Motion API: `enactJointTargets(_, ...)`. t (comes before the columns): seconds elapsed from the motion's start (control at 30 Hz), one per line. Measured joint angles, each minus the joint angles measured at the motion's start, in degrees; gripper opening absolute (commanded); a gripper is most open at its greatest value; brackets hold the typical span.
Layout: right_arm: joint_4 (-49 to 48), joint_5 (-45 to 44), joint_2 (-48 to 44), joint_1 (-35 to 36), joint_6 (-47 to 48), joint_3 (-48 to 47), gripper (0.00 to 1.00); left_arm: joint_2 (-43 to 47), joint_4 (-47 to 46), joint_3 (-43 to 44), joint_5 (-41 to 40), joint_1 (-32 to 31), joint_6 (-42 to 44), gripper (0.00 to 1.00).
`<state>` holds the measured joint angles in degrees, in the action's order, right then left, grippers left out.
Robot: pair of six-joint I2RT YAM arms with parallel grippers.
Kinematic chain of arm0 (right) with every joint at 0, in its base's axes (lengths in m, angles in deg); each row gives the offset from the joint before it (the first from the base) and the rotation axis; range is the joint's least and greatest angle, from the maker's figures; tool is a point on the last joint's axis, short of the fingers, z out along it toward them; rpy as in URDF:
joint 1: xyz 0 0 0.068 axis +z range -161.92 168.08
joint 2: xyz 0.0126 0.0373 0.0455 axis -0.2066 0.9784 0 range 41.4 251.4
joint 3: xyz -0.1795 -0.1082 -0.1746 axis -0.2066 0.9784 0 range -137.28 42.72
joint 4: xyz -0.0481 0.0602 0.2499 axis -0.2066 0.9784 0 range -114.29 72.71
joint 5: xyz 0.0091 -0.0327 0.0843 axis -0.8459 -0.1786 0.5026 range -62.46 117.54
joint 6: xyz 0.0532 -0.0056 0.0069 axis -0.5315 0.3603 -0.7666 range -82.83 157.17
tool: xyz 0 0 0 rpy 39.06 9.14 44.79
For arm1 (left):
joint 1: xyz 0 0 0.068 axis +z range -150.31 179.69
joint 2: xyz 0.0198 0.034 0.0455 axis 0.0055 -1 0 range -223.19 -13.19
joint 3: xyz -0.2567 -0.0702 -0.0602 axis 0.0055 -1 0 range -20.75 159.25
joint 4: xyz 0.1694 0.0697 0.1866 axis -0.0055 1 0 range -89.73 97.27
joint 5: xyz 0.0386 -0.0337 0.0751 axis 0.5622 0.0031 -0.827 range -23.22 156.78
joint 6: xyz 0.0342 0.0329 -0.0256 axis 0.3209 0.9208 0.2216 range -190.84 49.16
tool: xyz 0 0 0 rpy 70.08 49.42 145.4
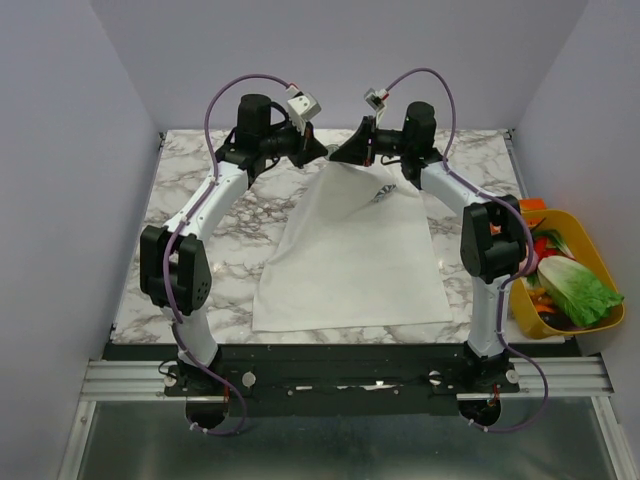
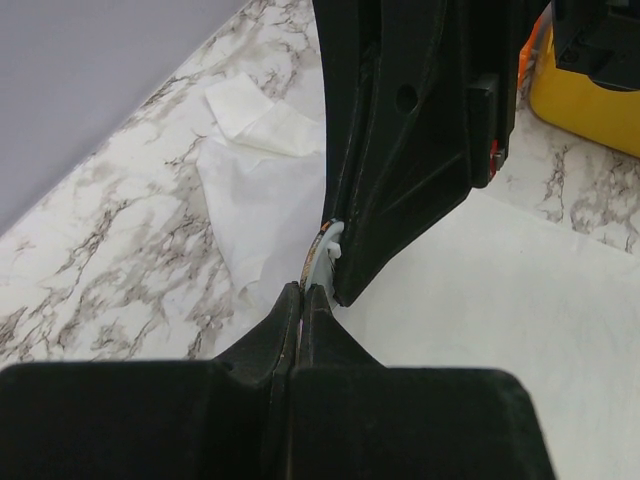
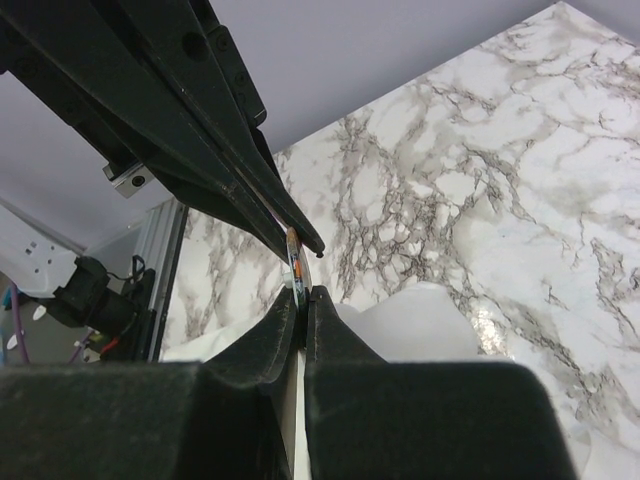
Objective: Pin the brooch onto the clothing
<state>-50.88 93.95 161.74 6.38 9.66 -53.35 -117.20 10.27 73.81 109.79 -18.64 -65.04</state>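
white clothing (image 1: 350,260) lies on the marble table (image 1: 200,180), its 12 o'clock edge drawn up to both tools. left gripper (image 1: 322,148): jaws pressed fully together, contents unclear. right gripper (image 1: 340,152): jaws narrow, apparently nipping the brooch (image 3: 293,252), which stands edge-on against the left tips.

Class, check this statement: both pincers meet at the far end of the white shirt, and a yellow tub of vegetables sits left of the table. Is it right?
No. The tub sits right of the table, as the top view shows. The left pincer and right pincer do meet at the far end of the shirt.
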Motion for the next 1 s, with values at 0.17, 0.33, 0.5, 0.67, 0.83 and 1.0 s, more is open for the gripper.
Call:
enactJointTargets(0.17, -0.85, -0.26, 0.0, 0.09, -0.02, 0.87, 0.05, 0.63, -2.23, -2.05, -0.96, -0.02, -1.57, 0.0)
enactJointTargets(0.33, -3.63, -0.35, 0.0, 0.17, -1.09, 2.49, 0.07, 0.7, -2.95, -2.95, -1.55, 0.11, -3.15, 0.0)
enactJointTargets(0.5, -4.94, -0.61, 0.0, 0.26, -1.73, 2.58, 0.12, 0.72, -3.85, -3.13, -1.57, 0.33, -4.2, 0.0)
enactJointTargets(0.67, -5.7, -0.87, 0.0, 0.26, -2.27, 2.73, 0.15, 0.74, -4.09, -3.15, -1.51, 0.48, -4.98, 0.0)
enactJointTargets(0.83, -5.92, -0.94, 0.0, 0.26, -2.49, 2.73, 0.17, 0.74, -4.15, -3.13, -1.46, 0.55, -5.18, 0.0)
enactJointTargets(1.0, -6.36, -0.96, 0.0, 0.26, -2.75, 2.73, 0.2, 0.74, -4.2, -3.13, -1.46, 0.59, -5.25, 0.0)
